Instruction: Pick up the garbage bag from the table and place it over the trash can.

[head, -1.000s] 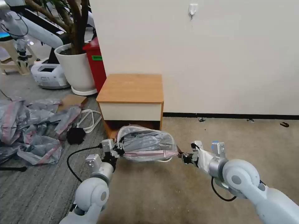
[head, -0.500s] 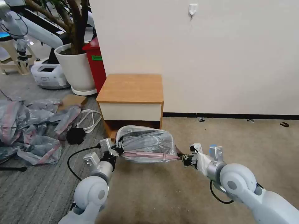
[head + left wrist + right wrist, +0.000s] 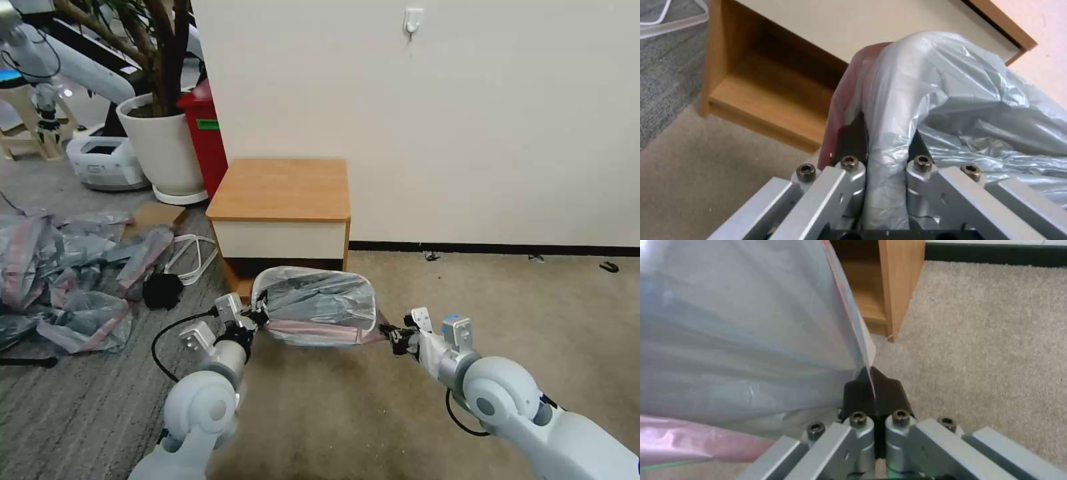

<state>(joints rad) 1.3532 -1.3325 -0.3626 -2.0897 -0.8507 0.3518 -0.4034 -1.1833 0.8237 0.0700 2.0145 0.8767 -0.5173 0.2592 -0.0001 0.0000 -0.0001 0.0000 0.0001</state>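
Jaws clamped on garbage bag (image 3: 320, 307) rim, both grippers

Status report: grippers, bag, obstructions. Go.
Left gripper and right gripper both shut on garbage bag, stretched between them. Bag hangs before table. Nothing blocking.

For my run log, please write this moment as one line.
left gripper: shut on garbage bag | right gripper: shut on garbage bag | bag: stretched between them, before nightstand
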